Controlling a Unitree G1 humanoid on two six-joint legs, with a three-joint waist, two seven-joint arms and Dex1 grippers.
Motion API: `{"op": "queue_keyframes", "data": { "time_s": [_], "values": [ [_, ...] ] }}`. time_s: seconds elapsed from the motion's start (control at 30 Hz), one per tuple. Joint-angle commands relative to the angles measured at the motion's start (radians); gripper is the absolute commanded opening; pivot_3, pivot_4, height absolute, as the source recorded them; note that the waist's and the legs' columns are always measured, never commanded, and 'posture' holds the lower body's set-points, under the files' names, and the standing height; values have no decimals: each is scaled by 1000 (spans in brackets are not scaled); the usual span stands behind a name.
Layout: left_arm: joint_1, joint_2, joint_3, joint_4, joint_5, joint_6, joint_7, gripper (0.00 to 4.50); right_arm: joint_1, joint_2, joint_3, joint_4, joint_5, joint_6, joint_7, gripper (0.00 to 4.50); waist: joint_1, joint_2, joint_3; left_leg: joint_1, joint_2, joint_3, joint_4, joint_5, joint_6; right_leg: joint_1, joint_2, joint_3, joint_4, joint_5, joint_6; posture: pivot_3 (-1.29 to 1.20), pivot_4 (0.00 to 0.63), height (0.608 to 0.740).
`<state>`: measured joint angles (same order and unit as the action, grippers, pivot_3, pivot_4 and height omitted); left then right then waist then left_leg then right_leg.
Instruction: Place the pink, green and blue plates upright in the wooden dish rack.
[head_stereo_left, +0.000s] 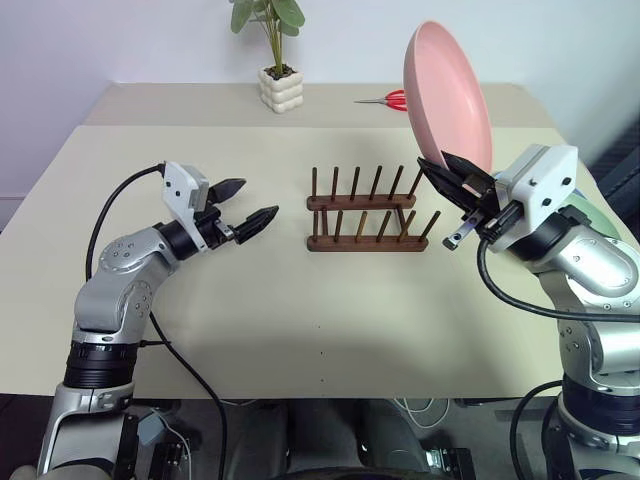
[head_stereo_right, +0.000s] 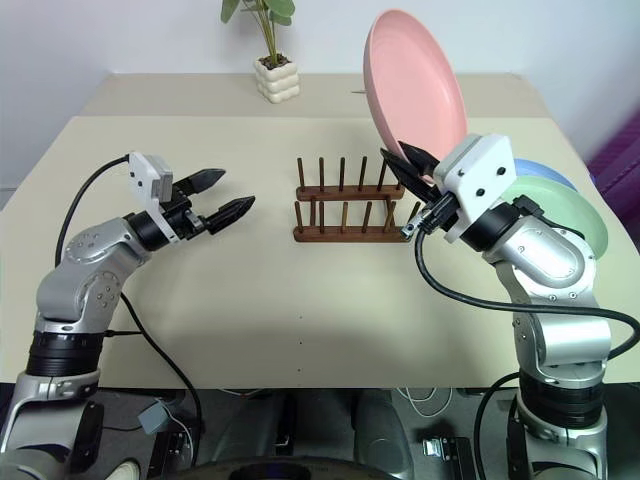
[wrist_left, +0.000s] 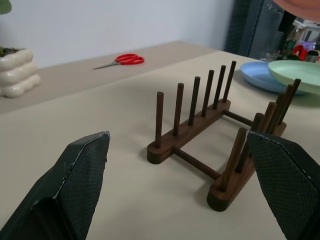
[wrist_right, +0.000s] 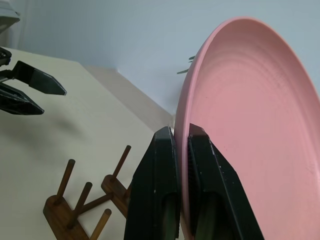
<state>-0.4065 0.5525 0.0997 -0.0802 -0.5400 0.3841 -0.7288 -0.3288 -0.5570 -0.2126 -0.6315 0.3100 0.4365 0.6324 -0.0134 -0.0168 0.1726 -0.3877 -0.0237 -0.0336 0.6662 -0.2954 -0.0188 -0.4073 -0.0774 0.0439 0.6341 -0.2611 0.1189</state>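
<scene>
My right claw (wrist_right: 182, 150) was clenched on the rim of the pink plate (head_stereo_left: 447, 95), held upright beside the wooden dish rack (head_stereo_left: 362, 212); my left claw (head_stereo_left: 250, 203) hung released. The plate looked light, stiff and slick, best pinched at its edge. Green plate (head_stereo_right: 560, 208) and blue plate (head_stereo_right: 545, 171) lay partly hidden behind my arm.

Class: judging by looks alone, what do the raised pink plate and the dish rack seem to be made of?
Pink plate: probably plastic, matte; even colour, thin rim, soft sheen without glare. Dish rack: looks like dark brown wood, smooth finish, with round pegs set in two rails.
</scene>
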Motion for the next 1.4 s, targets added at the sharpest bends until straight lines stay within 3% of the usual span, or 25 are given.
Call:
{"op": "queue_keyframes", "data": {
  "time_s": [0.03, 0.37, 0.6, 0.93, 1.17, 1.4],
  "values": [
    [-6, 6, 27, -25, 2, -16, -13, 4471, -6, -14, -16, -29, 20, -19, -18, 0, 0, 0, 0, 0, 0, 0, 0, 0, 0, 0, 0, 0, 0, 0, 0, 0, 150, 740],
    [40, 45, -13, -50, 20, -16, -137, 4471, -64, 33, -140, -62, 409, 176, -131, 0, 0, 0, 0, 0, 1, 0, 0, 0, 0, 0, 0, 0, 0, 0, 0, 0, 150, 740],
    [72, 59, -48, -75, 40, -16, -202, 4471, -90, 30, -159, -52, 623, 260, -257, 0, 0, 0, 0, 0, 1, 0, 0, 0, 0, 0, -1, 0, 0, 0, 0, 0, 150, 740],
    [80, 56, -163, -48, 92, -55, -336, 4471, -128, 22, -177, 83, 819, 347, -394, 0, 0, 0, 0, -1, 1, 0, 0, 0, 0, 0, -1, 0, 0, 0, 0, 0, 150, 740],
    [76, 17, -204, -39, 111, -67, -349, 4471, -175, 13, -223, 206, 959, 365, -499, 0, 0, 0, 0, -2, 1, 0, 0, 0, 0, -1, -1, 0, -1, 0, 0, 0, 150, 740],
    [82, 2, -209, -42, 119, -66, -350, 4471, -178, -3, -217, 234, 1001, 360, -509, 0, -1, 0, 0, -2, 1, 0, 0, 0, 1, -2, -1, 0, -1, 0, 0, 0, 150, 740]
  ]
}}
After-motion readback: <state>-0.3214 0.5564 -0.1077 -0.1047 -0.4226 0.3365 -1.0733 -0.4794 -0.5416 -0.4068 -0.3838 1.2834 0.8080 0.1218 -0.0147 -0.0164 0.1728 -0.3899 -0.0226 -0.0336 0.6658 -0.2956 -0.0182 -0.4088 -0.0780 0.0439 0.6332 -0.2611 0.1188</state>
